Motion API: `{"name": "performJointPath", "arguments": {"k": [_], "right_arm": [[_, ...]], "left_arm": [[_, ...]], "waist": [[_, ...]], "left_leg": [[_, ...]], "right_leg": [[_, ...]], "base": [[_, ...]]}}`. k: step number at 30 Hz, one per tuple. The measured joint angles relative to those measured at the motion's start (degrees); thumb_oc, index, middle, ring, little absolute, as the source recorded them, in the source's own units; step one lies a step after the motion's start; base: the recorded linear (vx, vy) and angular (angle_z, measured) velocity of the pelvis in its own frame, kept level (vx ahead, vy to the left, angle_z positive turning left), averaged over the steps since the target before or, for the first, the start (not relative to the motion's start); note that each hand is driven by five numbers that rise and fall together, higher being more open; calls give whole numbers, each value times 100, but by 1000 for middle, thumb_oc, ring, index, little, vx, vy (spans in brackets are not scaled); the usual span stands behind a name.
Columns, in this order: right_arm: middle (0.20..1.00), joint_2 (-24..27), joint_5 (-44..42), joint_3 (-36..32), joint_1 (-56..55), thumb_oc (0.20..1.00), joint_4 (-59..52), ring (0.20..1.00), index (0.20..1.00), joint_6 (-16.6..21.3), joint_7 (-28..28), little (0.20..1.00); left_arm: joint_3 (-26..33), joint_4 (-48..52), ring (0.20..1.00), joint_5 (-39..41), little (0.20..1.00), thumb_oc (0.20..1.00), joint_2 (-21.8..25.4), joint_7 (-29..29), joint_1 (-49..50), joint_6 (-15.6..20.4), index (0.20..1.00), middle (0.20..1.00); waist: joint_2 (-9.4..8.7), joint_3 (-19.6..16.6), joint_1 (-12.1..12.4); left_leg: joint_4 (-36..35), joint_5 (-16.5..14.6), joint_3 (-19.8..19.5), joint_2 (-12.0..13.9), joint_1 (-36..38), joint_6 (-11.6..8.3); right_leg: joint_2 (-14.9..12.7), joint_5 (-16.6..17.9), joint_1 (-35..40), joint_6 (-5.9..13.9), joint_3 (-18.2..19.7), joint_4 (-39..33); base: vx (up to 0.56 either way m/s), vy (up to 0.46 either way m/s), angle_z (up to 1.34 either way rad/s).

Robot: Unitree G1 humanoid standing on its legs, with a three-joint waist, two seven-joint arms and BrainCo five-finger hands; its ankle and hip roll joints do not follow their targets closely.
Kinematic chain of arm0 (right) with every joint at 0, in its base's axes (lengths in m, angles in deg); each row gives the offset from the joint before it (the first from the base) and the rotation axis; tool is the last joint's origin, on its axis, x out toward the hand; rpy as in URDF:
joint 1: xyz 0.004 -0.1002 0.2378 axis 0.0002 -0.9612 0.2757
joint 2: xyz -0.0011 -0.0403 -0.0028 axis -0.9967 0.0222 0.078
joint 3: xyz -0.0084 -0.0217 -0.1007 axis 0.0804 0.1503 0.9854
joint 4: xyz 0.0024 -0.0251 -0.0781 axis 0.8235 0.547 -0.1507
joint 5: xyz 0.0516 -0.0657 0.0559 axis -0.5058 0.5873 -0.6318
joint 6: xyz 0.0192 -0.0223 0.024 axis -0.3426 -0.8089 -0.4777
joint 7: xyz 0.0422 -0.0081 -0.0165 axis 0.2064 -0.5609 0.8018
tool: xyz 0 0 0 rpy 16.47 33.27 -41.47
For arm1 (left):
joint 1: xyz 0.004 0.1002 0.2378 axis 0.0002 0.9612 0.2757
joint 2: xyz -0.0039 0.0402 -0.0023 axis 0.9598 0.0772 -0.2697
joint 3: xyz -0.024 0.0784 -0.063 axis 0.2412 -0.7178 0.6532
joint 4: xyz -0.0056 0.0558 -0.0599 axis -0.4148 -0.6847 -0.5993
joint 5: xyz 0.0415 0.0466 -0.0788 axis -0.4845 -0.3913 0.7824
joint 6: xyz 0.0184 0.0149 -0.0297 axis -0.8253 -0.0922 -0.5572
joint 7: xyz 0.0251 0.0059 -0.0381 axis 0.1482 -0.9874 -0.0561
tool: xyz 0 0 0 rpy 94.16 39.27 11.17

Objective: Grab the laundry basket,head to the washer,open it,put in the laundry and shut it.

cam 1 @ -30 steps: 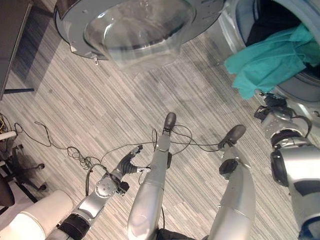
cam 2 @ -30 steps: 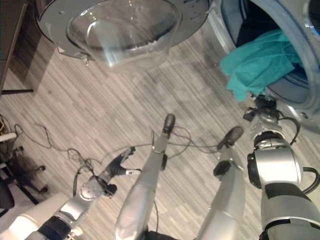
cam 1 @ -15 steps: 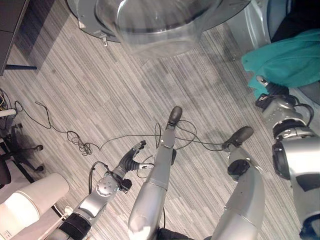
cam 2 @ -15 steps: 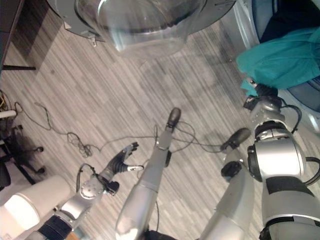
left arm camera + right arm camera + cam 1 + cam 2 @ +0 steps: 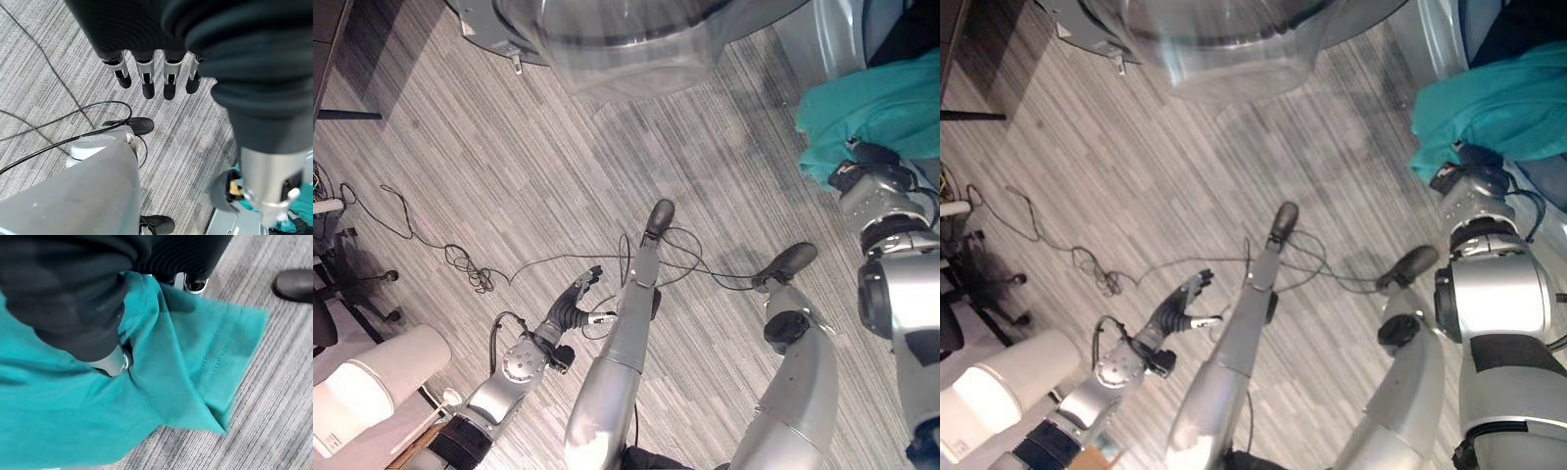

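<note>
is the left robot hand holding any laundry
No, the left robot hand hangs over bare floor with straight fingers and nothing in it; the teal cloth hangs at the washer.

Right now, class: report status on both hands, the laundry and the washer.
Left hand open, idle over the floor. Right hand in the teal garment, fingers hidden. Garment hangs out of the washer; door open.
</note>
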Motion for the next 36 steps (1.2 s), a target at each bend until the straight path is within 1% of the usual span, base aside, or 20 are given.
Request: {"name": "performJointPath", "arguments": {"k": [3, 4, 5, 8, 9, 11, 13, 14, 18, 20, 23, 24, 25, 26, 28, 30, 31, 32, 33, 36], "right_arm": [[200, 11, -19, -23, 11, 200, -3, 200, 200, -3, 7, 200], [200, -12, -286, -55, 56, 200, -148, 200, 200, -100, -4, 200], [200, -124, -559, -210, 24, 200, -338, 200, 200, -173, -22, 200], [200, -472, -756, 7, -121, 200, -641, 200, 200, -112, -137, 200], [200, -498, -803, 22, -208, 200, -965, 200, 200, 16, -255, 200], [200, -309, -812, 117, -205, 200, -2000, 200, 200, 592, -582, 200], [200, -172, -836, 202, -133, 200, -2616, 200, 200, 1203, -742, 200], [200, -398, -825, 207, -370, 200, -2822, 200, 200, 1310, -861, 200], [200, -539, -658, 223, -587, 200, -3055, 200, 200, 1309, -1225, 200], [200, -782, -626, 103, -765, 200, -3056, 200, 200, 1306, -1472, 200], [200, -825, 36, 170, -803, 200, -3054, 200, 200, 1257, -1913, 200], [435, -769, 595, 216, -808, 435, -3014, 435, 435, 1124, -2223, 435], [884, -695, 987, 291, -755, 884, -2827, 884, 884, 1015, -2315, 884], [1000, -580, 1284, 662, -569, 1000, -2341, 1000, 1000, 882, -2406, 1000], [1000, -555, 1476, 1073, -84, 1000, -1206, 1000, 1000, 661, -2247, 1000], [1000, -555, 1128, 1109, 378, 1000, -284, 1000, 1000, 401, -1792, 1000], [1000, -553, 900, 1010, 453, 1000, -181, 1000, 1000, 330, -1541, 1000], [1000, -546, 372, 625, 527, 1000, -149, 1000, 1000, 330, -1113, 1000], [1000, -548, 19, 289, 608, 1000, -147, 1000, 1000, 319, -955, 1000], [1000, -544, -1210, -746, 758, 1000, -104, 1000, 1000, 371, -806, 1000]], "left_arm": [[2, 0, 1000, -1, 1000, 1000, 0, 0, -5, 2, 1000, 1000], [7, -14, 1000, -2, 1000, 1000, 6, 17, -57, -24, 1000, 1000], [-20, -133, 1000, -5, 1000, 1000, 14, 27, -116, -36, 1000, 1000], [7, -268, 1000, -5, 1000, 1000, 16, 74, -259, -20, 1000, 1000], [12, -279, 1000, -5, 1000, 1000, 15, 90, -288, -18, 1000, 1000], [27, -345, 1000, -5, 1000, 1000, 17, 127, -352, -15, 1000, 1000], [0, -531, 1000, -4, 1000, 1000, -1, 125, -402, -21, 1000, 1000], [-17, -540, 1000, -5, 1000, 1000, 11, 121, -410, -20, 1000, 1000], [-9, -541, 1000, 21, 1000, 1000, 34, 125, -440, -26, 1000, 1000], [-32, -559, 1000, 62, 1000, 1000, 56, 125, -458, -36, 1000, 1000], [-26, -536, 1000, 175, 1000, 1000, 83, 173, -449, -8, 1000, 1000], [-20, -557, 1000, 176, 1000, 1000, 99, 207, -454, -8, 1000, 1000], [-28, -566, 1000, 171, 1000, 1000, 124, 216, -454, -10, 1000, 1000], [-37, -547, 1000, 169, 1000, 1000, 157, 234, -434, 10, 1000, 1000], [-73, -553, 1000, 169, 1000, 1000, 257, 234, -448, 23, 1000, 1000], [-72, -547, 1000, 173, 1000, 1000, 271, 215, -441, 22, 1000, 1000], [-74, -549, 1000, 173, 1000, 1000, 276, 199, -414, 13, 1000, 1000], [-74, -552, 1000, 172, 1000, 1000, 281, 125, -384, -33, 1000, 1000], [-79, -551, 1000, 171, 1000, 1000, 281, 64, -390, -78, 1000, 1000], [-88, -488, 1000, 155, 1000, 1000, 284, -49, -372, -129, 1000, 1000]], "waist": [[-2, 1, -22], [-26, 15, -91], [-19, 12, -56], [-25, 15, -287], [-25, 15, -370], [-96, -1, -637], [-200, -8, -739], [-195, -7, -743], [-216, 11, -833], [-251, 16, -899], [-257, 20, -953], [-257, 21, -954], [-257, 20, -934], [-256, 20, -916], [-256, 20, -854], [-256, 20, -748], [-259, 18, -737], [-267, 14, -737], [-267, 14, -724], [-266, 14, -641]], "left_leg": [[5, 0, 0, 7, 7, 0], [26, -3, 9, 40, 51, -2], [25, -5, 53, 129, 106, 1], [-88, -24, 277, 205, 563, 58], [-135, -10, 286, 222, 685, 78], [-341, 5, 355, 255, 1051, 205], [-438, -4, 505, 283, 1301, 259], [-497, -14, 610, 289, 1414, 289], [-538, -52, 785, 279, 1676, 377], [-636, -100, 896, 276, 1942, 417], [-684, -125, 1023, 267, 2033, 459], [-689, -126, 1044, 263, 2018, 461], [-688, -125, 1057, 257, 2018, 462], [-682, -125, 1059, 252, 2017, 463], [-672, -124, 1056, 245, 2014, 462], [-657, -125, 1056, 230, 1984, 463], [-646, -122, 1049, 219, 1949, 467], [-639, -103, 1046, 210, 1884, 473], [-639, -90, 1040, 202, 1870, 472], [-650, -83, 1005, 193, 1863, 470]], "right_leg": [[2, 1, 8, -1, 1, -1], [61, 48, 75, -50, 7, -118], [198, 200, 192, -36, 1, -296], [335, 420, 671, 69, 112, -726], [378, 520, 829, 67, 107, -871], [473, 671, 1254, 188, 121, -1276], [567, 834, 1499, 210, 243, -1598], [608, 940, 1607, 217, 332, -1787], [668, 1167, 1955, 240, 419, -2217], [714, 1319, 2260, 290, 495, -2536], [718, 1453, 2389, 375, 574, -2808], [711, 1483, 2389, 374, 576, -2857], [709, 1491, 2389, 380, 587, -2864], [703, 1492, 2388, 380, 588, -2861], [703, 1504, 2387, 378, 590, -2857], [698, 1508, 2369, 378, 591, -2855], [689, 1500, 2346, 391, 588, -2855], [679, 1488, 2290, 424, 595, -2863], [679, 1496, 2285, 426, 593, -2874], [680, 1495, 2295, 429, 566, -2874]], "base": [[0, 0, 0], [4, 32, -22], [-15, 13, -42], [-13, 15, -33], [0, 27, -14], [15, 45, -18], [25, 41, -31], [26, 29, -30], [26, 10, -16], [10, -4, -21], [-9, -42, -14], [-26, -42, -4], [-35, -53, -1], [-20, -38, -1], [-8, -37, 1], [4, -16, 2], [27, -70, 5], [33, -67, 4], [38, -60, 3], [3, -1, 1]]}}
